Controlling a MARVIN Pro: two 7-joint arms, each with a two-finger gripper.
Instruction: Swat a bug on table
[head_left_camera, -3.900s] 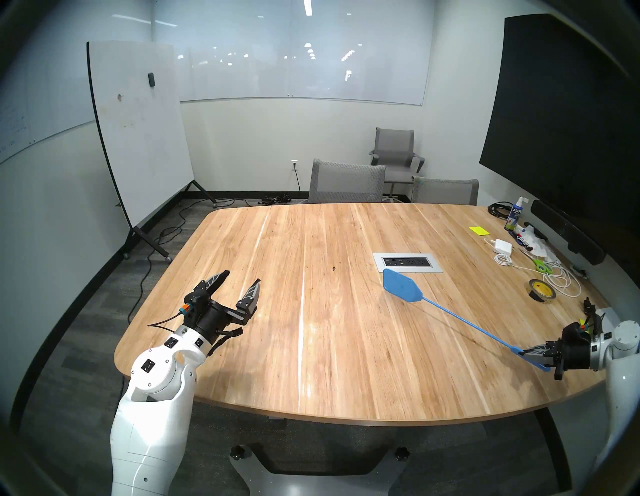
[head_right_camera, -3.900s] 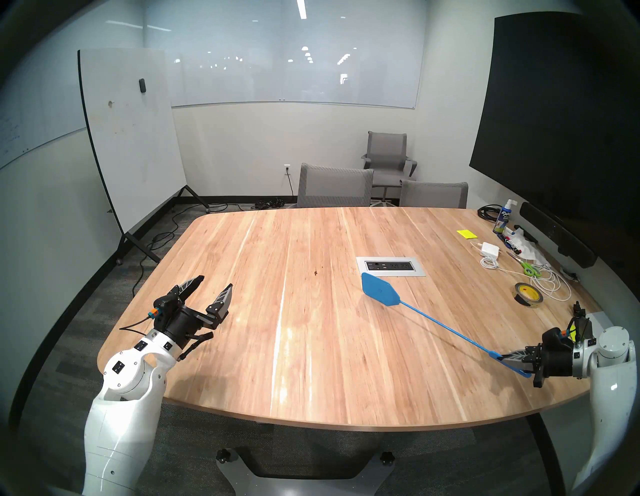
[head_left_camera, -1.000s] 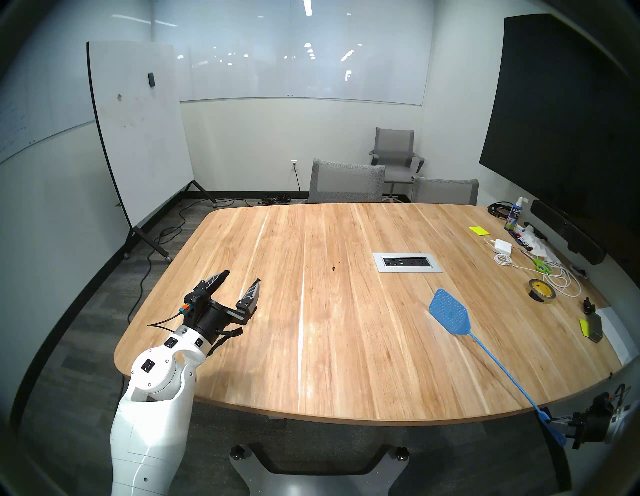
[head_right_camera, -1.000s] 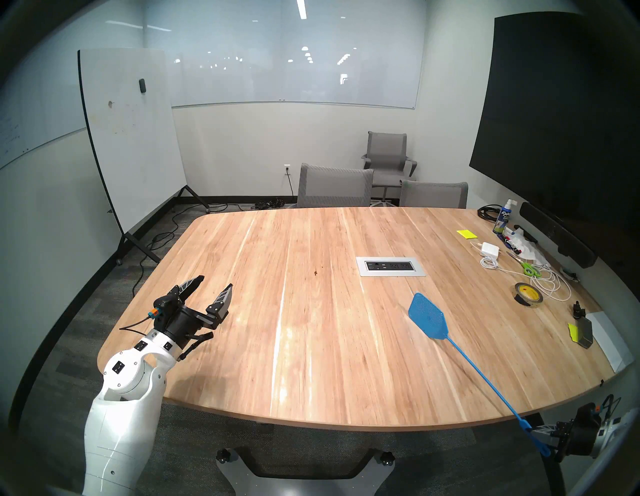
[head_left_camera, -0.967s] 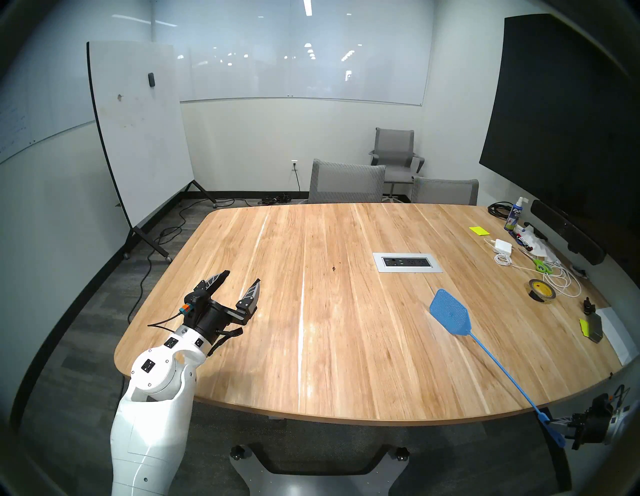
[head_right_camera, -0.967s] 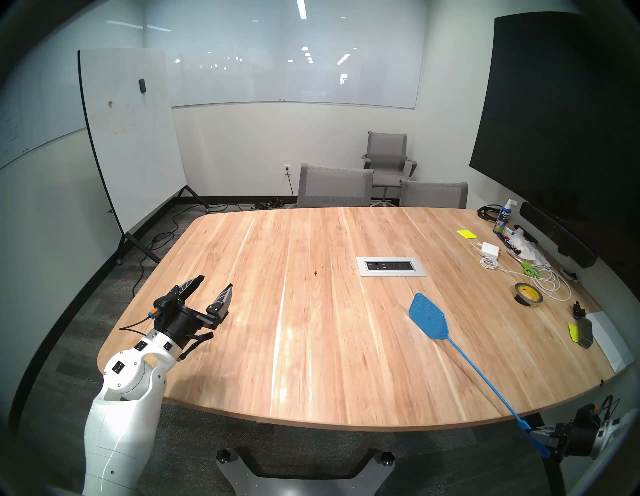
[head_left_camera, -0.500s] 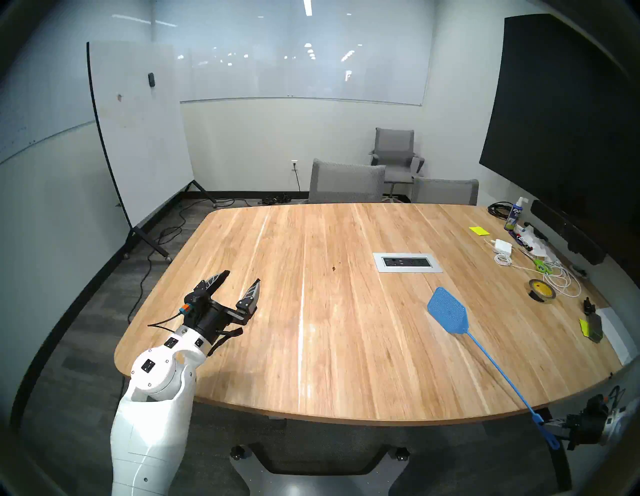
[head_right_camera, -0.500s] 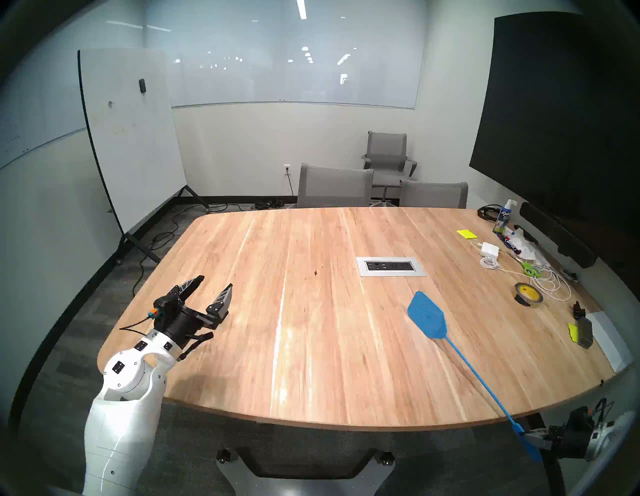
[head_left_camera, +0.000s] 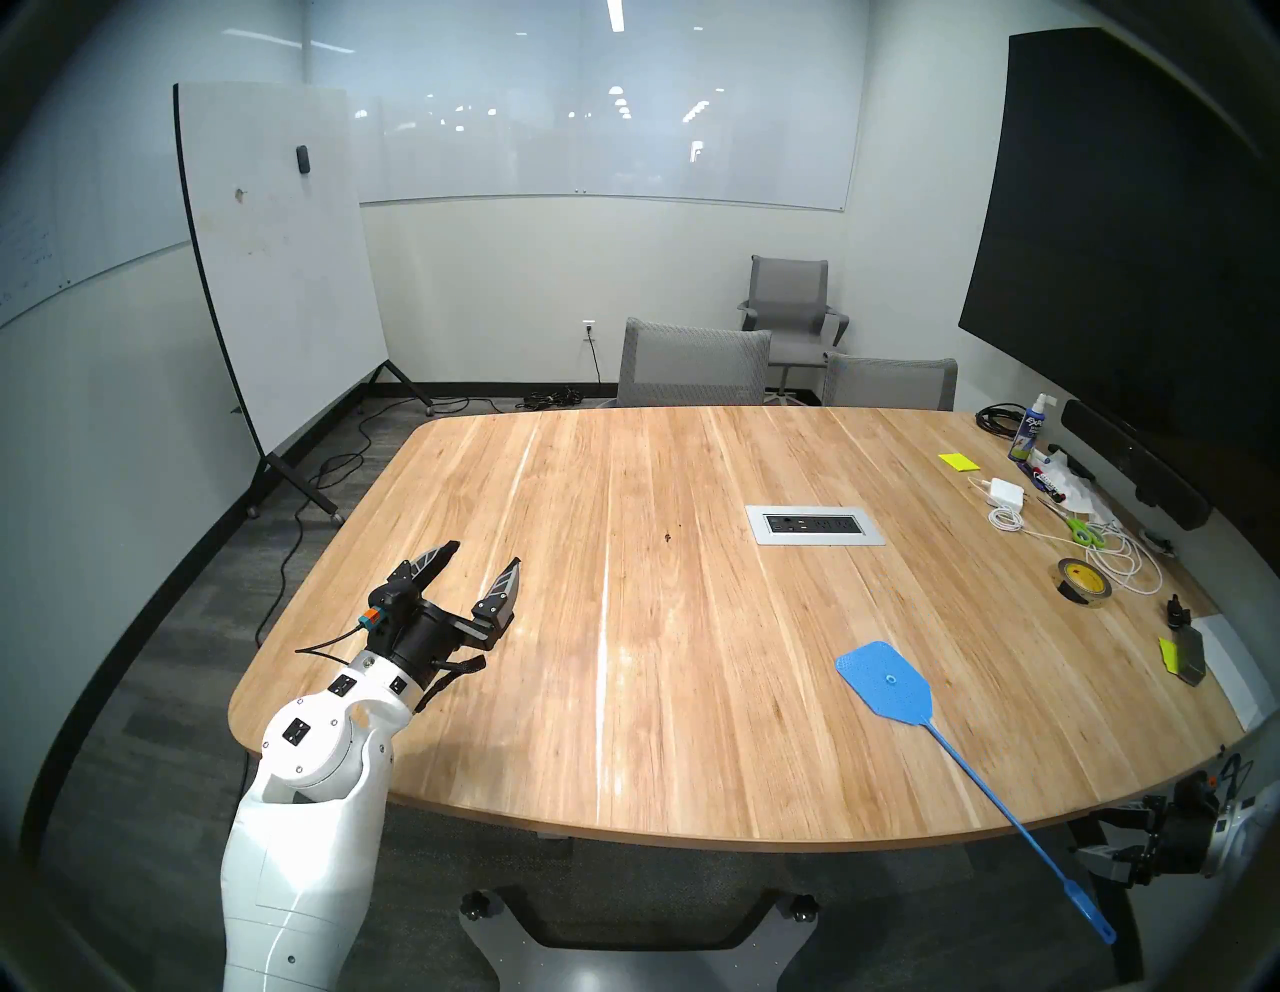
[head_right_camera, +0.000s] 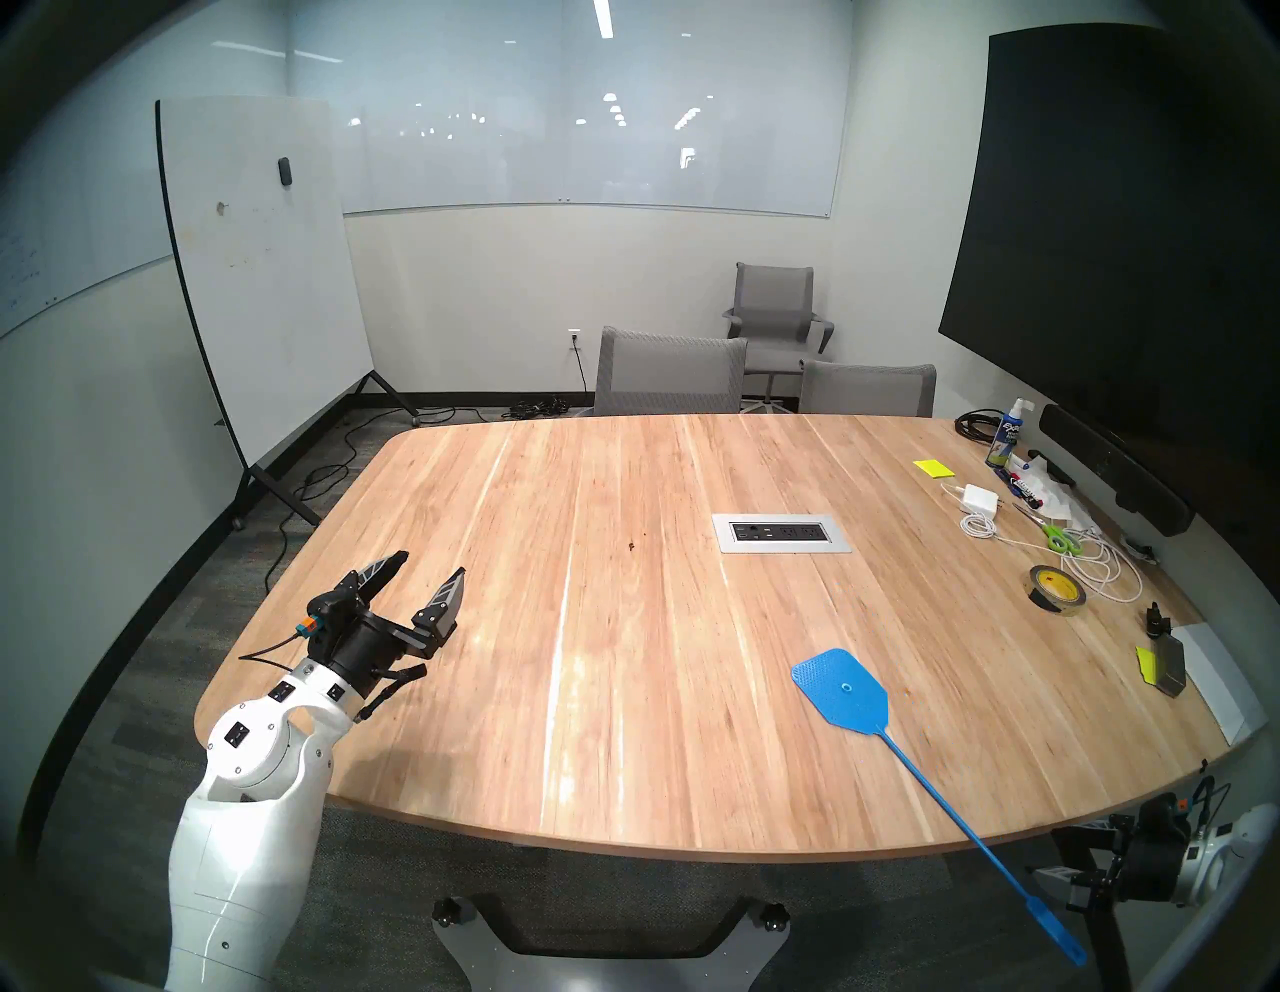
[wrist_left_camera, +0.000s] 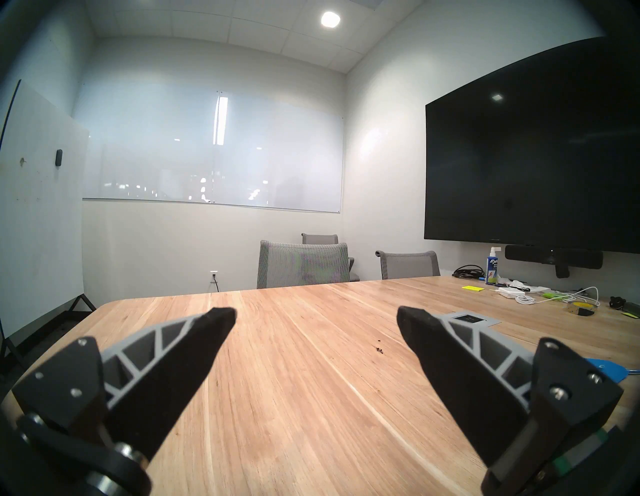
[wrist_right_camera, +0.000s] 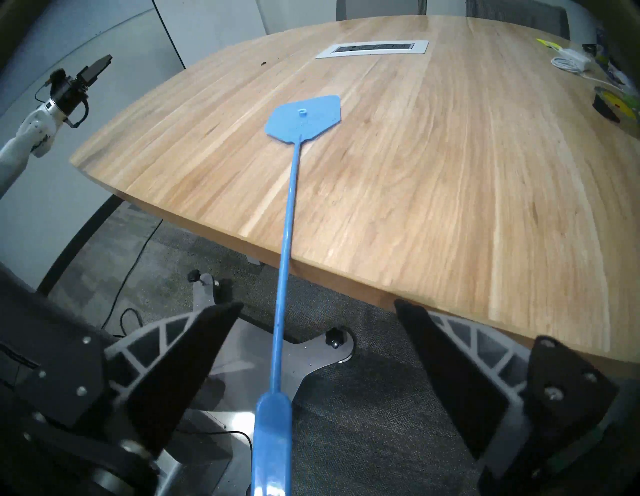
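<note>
Blue swatter (head_left_camera: 889, 686) head on table (head_left_camera: 692, 693); right end effector (wrist_right_camera: 318, 311) spread, empty.

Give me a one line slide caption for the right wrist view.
Open right gripper behind a blue fly swatter lying across the table edge.

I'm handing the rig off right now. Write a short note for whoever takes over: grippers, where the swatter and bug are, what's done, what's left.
Right gripper: open, holding nothing; it hangs off the table's near right edge.
Left gripper: open, empty, hovering over the table's near left part.
Blue swatter: head lies flat on the table, handle sticks out past the near edge, unsupported and close to the right gripper's fingers. It could slide off.
Bug: a dark speck left of the silver outlet panel, well away from the swatter head.
Done: I can't tell whether it was hit.
Left: regrasp the handle, swat if needed.
</note>
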